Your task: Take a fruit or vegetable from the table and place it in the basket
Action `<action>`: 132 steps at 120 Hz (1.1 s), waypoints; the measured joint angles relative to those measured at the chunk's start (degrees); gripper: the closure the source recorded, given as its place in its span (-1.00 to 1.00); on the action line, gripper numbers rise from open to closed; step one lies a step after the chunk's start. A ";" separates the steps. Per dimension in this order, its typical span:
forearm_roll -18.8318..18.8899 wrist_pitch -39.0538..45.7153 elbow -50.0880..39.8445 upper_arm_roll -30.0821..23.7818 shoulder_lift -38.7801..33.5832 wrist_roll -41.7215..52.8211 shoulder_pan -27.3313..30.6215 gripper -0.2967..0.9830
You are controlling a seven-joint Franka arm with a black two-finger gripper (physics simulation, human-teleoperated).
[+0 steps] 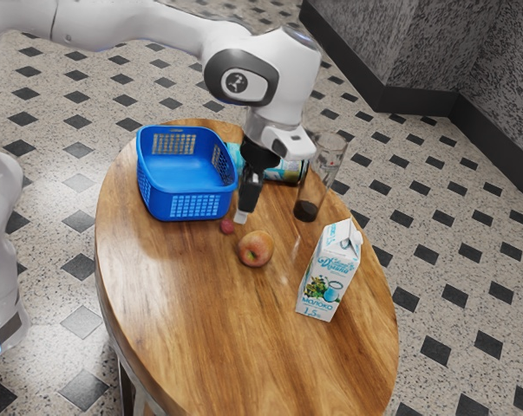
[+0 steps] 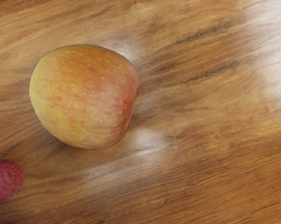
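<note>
Blue basket [image 1: 167, 201] | red fruit [image 1: 227, 227] near apple [image 1: 256, 249] | glass [image 1: 307, 210], can [image 1: 290, 172], carton [image 1: 329, 273]

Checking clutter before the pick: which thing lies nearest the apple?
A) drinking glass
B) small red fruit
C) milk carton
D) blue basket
B: the small red fruit lies just off the apple, while the milk carton and blue basket are farther from it.
</note>
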 joint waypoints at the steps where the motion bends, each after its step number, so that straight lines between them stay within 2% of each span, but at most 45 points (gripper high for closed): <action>1: -0.10 0.51 -0.30 0.05 0.06 0.10 -0.02 -0.50; 21: -2.22 8.40 -3.29 2.75 2.57 1.89 -0.24 -0.49; 42: -4.26 12.47 -4.09 4.00 4.86 3.33 -0.54 -0.49; 132: -5.88 15.01 -4.47 5.19 10.43 7.00 -0.99 -0.49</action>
